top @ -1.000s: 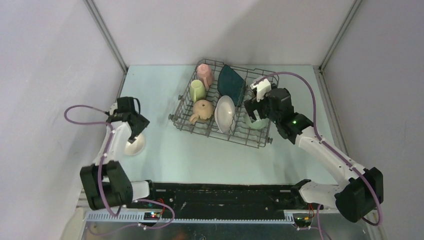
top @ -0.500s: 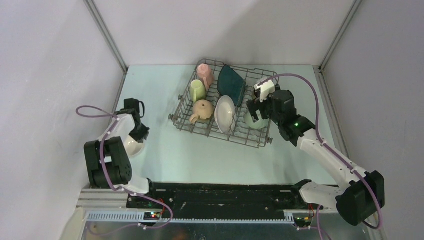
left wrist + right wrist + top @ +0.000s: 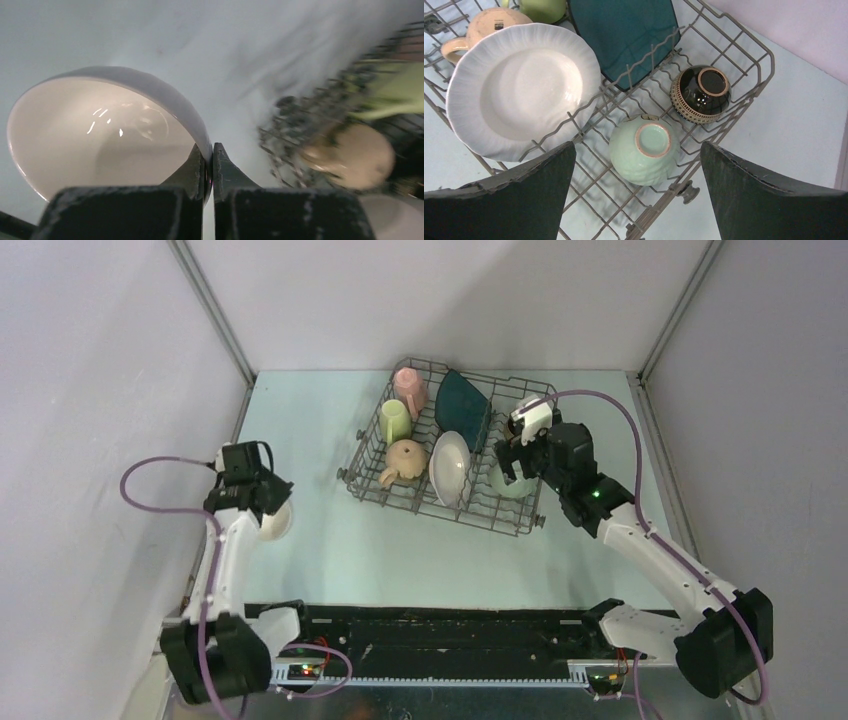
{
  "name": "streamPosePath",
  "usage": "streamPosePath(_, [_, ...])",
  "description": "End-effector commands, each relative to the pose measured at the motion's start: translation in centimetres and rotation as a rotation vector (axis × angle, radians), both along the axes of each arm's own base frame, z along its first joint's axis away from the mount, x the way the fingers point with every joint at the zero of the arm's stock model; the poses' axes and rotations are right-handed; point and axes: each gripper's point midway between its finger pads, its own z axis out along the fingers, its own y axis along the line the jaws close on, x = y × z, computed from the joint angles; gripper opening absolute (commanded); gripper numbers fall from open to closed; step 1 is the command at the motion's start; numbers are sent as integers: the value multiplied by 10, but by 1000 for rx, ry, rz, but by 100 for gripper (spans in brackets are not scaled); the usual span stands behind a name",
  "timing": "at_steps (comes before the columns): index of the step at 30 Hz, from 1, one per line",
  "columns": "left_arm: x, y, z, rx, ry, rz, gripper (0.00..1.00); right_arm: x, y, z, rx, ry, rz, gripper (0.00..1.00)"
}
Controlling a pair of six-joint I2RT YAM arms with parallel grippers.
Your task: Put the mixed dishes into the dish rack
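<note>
My left gripper [image 3: 210, 155] is shut on the rim of the white bowl [image 3: 100, 135], one finger inside and one outside. In the top view this bowl [image 3: 277, 520] is tipped up near the table's left edge, under my left gripper [image 3: 258, 498]. The dish rack [image 3: 430, 508] holds the pink mug [image 3: 409, 385], light-green mug [image 3: 395, 420], tan mug [image 3: 405, 460], teal plate [image 3: 460, 405] and white plate [image 3: 450, 465]. My right gripper [image 3: 638, 145] hangs open above the pale green bowl [image 3: 646, 155], which lies bottom-up in the rack beside the dark brown bowl [image 3: 700, 94].
Grey walls close in the table on the left, back and right. The rack's wire rim [image 3: 724, 125] and a small knob [image 3: 688, 192] lie just below my right fingers [image 3: 744, 190]. Purple cables loop off both arms.
My left gripper has closed onto the white bowl's rim, and the left arm has swung and tipped the bowl up. The right arm has barely shifted and stays open.
</note>
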Motion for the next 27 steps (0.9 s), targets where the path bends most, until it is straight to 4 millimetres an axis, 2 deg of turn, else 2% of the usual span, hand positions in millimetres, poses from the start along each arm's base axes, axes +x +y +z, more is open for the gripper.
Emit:
streamPosePath(1, [10,-35,59,-128,-261,-64,0,-3,13,25,91,-59,56,97])
streamPosePath(2, [7,-40,71,-146,-318,-69,0,-5,16,27,101,-61,74,97])
streamPosePath(6, [4,-62,99,-187,-435,-143,0,-17,31,40,173,-67,156,97])
streamPosePath(9, [3,-94,123,-241,-486,-259,0,-32,38,55,253,-62,199,96])
streamPosePath(10, [1,-115,133,-278,-512,-337,0,-37,41,57,274,-54,218,96])
streamPosePath(11, [1,-126,139,-312,-525,-363,0,-43,43,63,311,-47,223,96])
streamPosePath(12, [-3,-146,150,-351,-554,-434,0,-48,45,66,331,-40,233,96])
streamPosePath(14, [-9,-169,169,-411,-604,-502,0,-61,48,74,378,-26,244,97])
streamPosePath(19, [-29,-197,209,-513,-730,-568,0,-101,72,78,425,1,331,100])
streamPosePath(22, [-39,-216,220,-590,-778,-625,0,-129,86,77,444,-18,417,100])
streamPosePath(27, [-50,-250,219,-711,-766,-737,0,-153,102,80,511,-42,502,99])
